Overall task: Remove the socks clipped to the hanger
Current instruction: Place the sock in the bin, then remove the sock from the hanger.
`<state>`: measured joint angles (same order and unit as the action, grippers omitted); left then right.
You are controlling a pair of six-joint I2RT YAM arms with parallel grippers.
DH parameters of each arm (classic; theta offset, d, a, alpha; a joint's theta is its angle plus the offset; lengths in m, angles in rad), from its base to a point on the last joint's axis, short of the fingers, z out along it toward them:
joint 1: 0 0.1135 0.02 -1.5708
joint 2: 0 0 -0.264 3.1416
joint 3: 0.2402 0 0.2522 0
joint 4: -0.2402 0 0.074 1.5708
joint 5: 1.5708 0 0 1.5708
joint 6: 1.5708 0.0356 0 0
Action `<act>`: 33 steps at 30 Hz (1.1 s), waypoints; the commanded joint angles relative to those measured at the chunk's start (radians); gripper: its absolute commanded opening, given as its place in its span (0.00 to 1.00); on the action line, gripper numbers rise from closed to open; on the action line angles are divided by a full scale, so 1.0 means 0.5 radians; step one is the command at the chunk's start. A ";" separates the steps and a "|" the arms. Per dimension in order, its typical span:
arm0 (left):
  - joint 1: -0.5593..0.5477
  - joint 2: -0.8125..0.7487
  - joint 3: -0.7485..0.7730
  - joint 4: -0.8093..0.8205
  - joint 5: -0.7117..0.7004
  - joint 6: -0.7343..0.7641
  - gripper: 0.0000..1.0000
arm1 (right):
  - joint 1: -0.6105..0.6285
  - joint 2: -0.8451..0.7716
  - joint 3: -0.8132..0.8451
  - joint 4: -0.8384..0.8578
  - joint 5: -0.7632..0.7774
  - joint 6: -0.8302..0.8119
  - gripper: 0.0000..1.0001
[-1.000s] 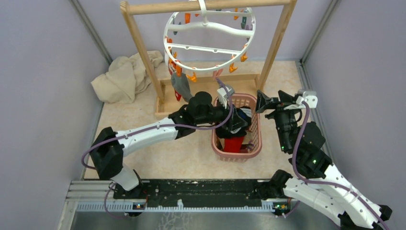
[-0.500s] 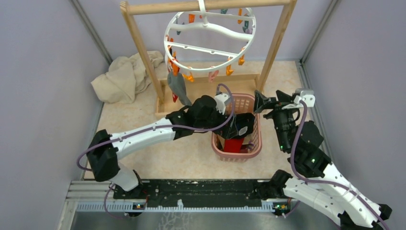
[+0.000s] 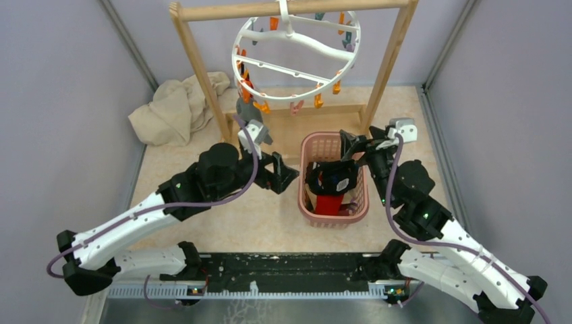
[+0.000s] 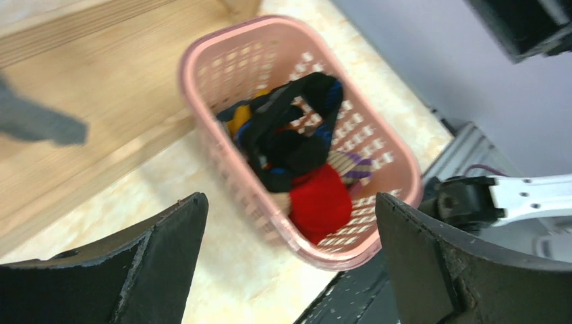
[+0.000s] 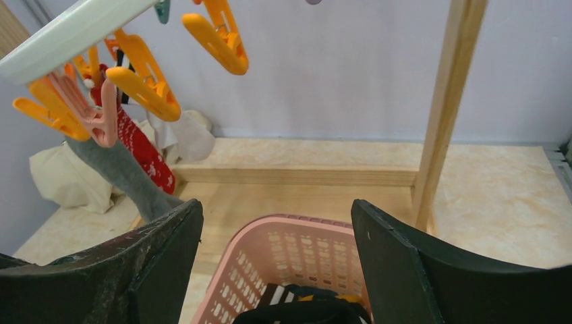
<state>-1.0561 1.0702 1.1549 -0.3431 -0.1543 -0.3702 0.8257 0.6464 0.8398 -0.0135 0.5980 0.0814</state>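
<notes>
Socks [image 4: 297,142] lie heaped in the pink basket [image 3: 305,206]: black, red, some yellow and a striped one. Three more hang from the hanger [image 5: 67,34], up and left of the basket: a grey sock [image 5: 128,179], a red patterned sock [image 5: 145,155] and a whitish one, clipped side by side at the ring's left edge. Orange clips [image 5: 145,91] dangle from the ring above the basket. Left gripper [image 3: 287,174] sits just left of the basket, jaws wide open and holding nothing, pointed at the heap. Right gripper [image 3: 354,145] hovers over the basket's far right corner, jaws spread with nothing between them, facing the hanger. Behind the basket stands the wooden rack [image 3: 391,61]. A beige cloth [image 3: 175,108] lies well left of the basket on the worktop [image 3: 256,223].
</notes>
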 commanded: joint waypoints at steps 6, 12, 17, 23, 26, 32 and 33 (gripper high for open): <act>0.074 -0.357 -0.298 -0.297 -0.602 -0.106 0.99 | -0.017 0.246 -0.185 0.467 -0.654 0.036 0.81; 0.460 -0.435 -0.519 -0.202 -0.234 -0.115 0.99 | -0.004 0.615 -0.222 0.866 -0.852 0.122 0.79; 0.812 -0.569 -0.764 -0.036 -0.026 -0.158 0.99 | 0.063 0.922 -0.138 1.089 -0.881 0.076 0.78; 1.239 -0.626 -1.005 0.066 0.299 -0.252 0.99 | 0.133 1.223 -0.026 1.258 -0.860 0.044 0.77; 1.426 -0.616 -1.092 0.133 0.558 -0.313 0.99 | 0.154 1.345 0.034 1.340 -0.839 0.032 0.77; 1.480 -0.603 -1.075 0.154 0.648 -0.358 0.99 | 0.176 1.592 0.167 1.474 -0.841 -0.016 0.77; 1.480 -0.612 -1.063 0.141 0.638 -0.355 0.99 | 0.180 1.628 0.182 1.495 -0.845 -0.023 0.77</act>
<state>-0.3225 0.7742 0.5999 -0.3130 0.0998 -0.5274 0.8974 1.4151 0.8577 0.6117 0.1806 0.0940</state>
